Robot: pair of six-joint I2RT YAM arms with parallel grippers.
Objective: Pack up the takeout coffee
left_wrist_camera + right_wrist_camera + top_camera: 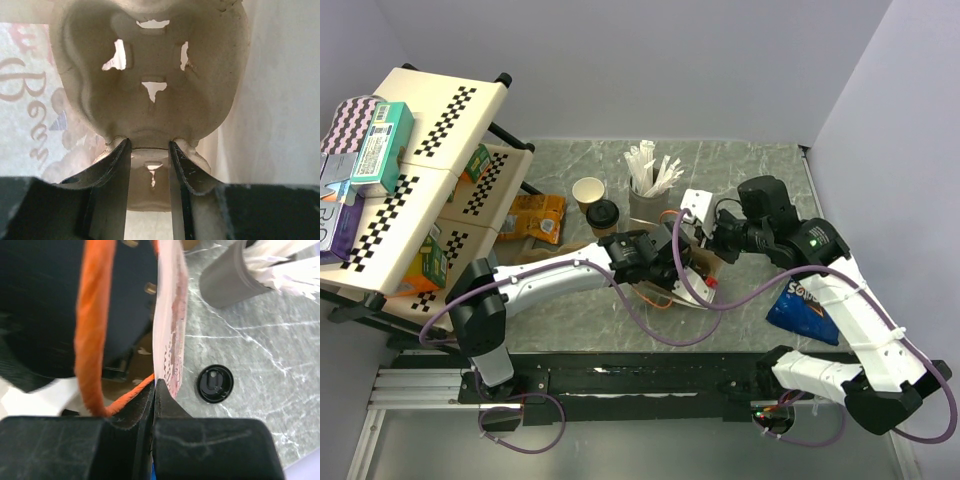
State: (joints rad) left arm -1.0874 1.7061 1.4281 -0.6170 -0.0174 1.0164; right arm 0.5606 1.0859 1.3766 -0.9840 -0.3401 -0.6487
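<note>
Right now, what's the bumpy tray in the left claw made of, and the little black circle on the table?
The bumpy tray looks like moulded paper pulp: matte beige, with ragged, fibrous edges at its cut-outs. The black circle, a cup lid, is probably plastic: smooth, slightly shiny, with crisp moulded rings.

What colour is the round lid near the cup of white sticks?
Black. The lid shows best in the right wrist view.

One open cup (588,190), one lidded cup (603,214), one stick holder (646,198), two carriers (150,65), one paper bag (172,315), one blue bag (810,310), one orange bag (536,216).
</note>
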